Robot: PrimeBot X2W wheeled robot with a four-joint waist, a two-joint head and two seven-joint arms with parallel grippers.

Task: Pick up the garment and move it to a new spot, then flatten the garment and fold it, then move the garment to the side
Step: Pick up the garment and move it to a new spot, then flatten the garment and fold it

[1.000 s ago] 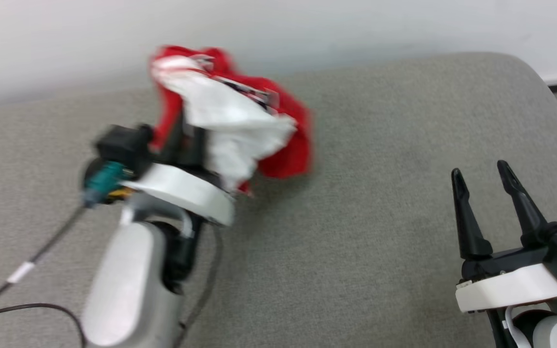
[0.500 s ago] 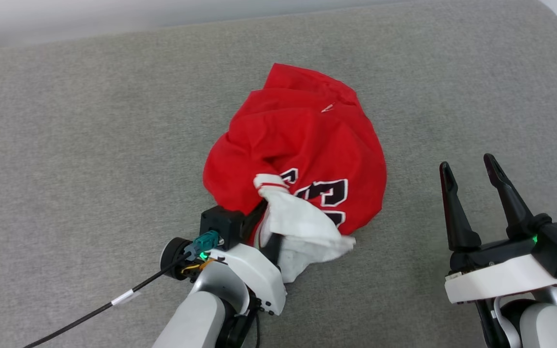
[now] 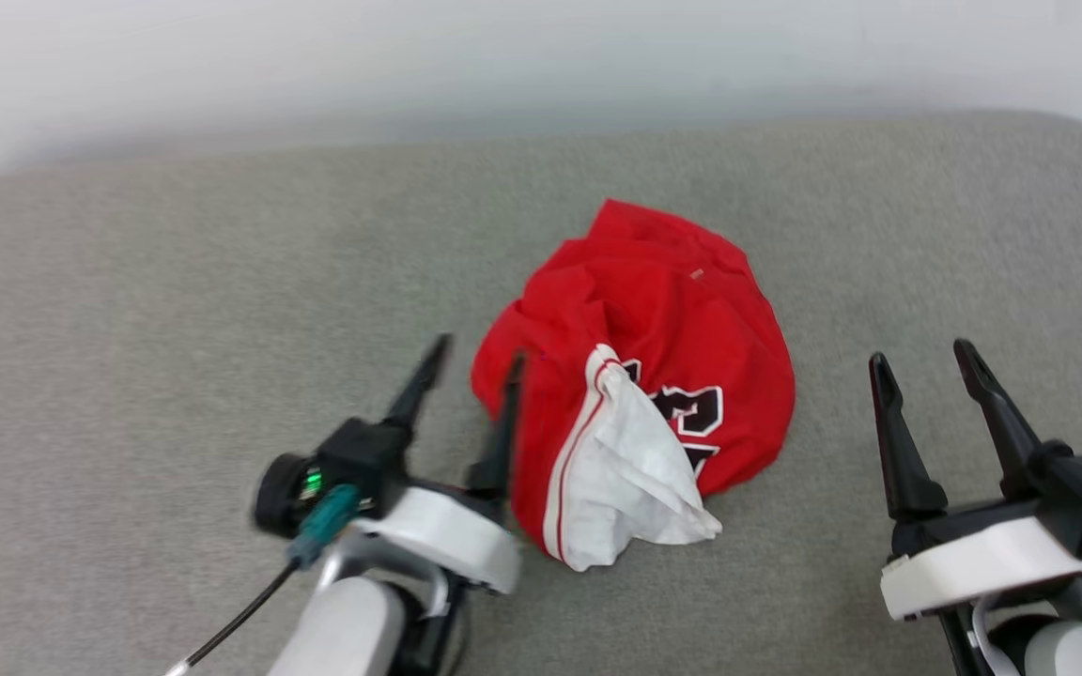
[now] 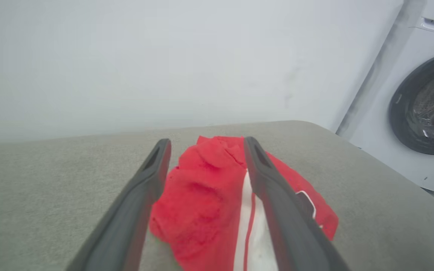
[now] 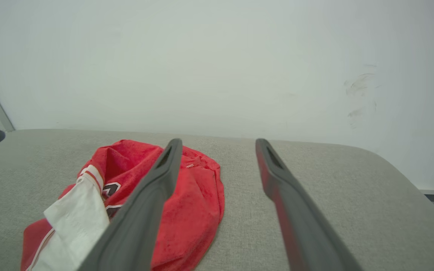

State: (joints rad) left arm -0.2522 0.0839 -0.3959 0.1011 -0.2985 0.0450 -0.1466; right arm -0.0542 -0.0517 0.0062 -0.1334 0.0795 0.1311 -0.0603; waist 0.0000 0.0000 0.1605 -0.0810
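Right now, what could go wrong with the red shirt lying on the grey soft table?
1. The crumpled red jersey T-shirt lies bunched in a heap, so a pinch might catch several layers and it may not spread flat.
2. The open left gripper with long dark fingers stands at the heap's edge; moving off, a finger could snag and drag it.

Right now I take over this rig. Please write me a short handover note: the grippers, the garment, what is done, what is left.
The garment: crumpled heap on the grey cushion, white sleeve on top.
Left gripper: open, empty, at the garment's left edge; it let go a moment ago.
Right gripper: open, empty, apart on the garment's right.
Done: pick up and move.
Left: flatten, fold, move aside.
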